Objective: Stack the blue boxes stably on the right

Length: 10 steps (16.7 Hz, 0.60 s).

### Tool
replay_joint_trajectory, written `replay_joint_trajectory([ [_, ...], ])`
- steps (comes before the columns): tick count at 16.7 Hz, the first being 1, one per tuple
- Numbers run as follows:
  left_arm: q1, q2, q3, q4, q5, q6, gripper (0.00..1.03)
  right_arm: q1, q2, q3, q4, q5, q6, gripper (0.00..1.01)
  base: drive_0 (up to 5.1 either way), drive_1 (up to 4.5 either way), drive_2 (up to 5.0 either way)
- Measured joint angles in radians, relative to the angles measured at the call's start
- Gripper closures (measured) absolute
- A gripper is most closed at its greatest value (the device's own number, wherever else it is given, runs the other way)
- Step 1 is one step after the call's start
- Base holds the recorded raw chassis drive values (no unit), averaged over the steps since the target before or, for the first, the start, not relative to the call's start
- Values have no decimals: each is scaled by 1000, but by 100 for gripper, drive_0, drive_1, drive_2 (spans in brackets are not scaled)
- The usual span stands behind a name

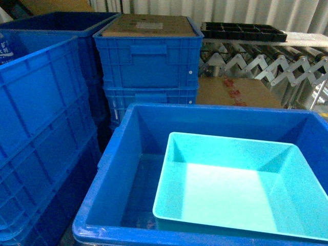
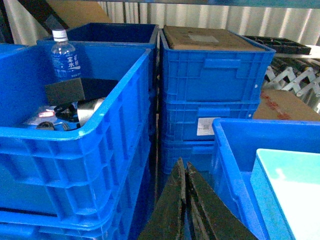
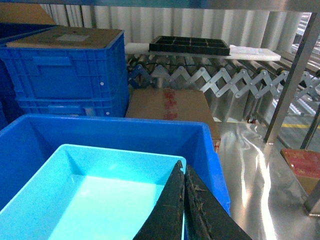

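Both claws are pressed together and hold nothing: the left claw (image 2: pixel 186 200) hangs beside the big crate (image 1: pixel 102 169), the right claw (image 3: pixel 184 205) over the turquoise tub (image 1: pixel 236 184) lying inside it, right. A closed claw may shove or tilt the tub.

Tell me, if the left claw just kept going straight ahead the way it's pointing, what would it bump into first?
Probably the stack of dark blue ribbed plastic crates straight ahead. The left claw, closed and empty, points into the narrow gap between the dark blue crate holding a water bottle and the big blue bin. Depth is hard to judge.
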Motion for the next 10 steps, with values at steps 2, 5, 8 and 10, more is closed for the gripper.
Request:
replay_joint_trajectory([
  [2,0,-50,-32,-2,0,0,101,0,-77,0,-61,0,0,99,0,0,0],
  [5,0,-159,-32,-102,0,0,101,0,-166,0,-152,0,0,99,0,0,0],
  [8,0,-240,-32,-184,0,0,101,0,-233,0,-220,0,0,99,0,0,0],
  [10,0,-282,-32,-227,0,0,101,0,-304,1,-320,0,0,99,0,0,0],
])
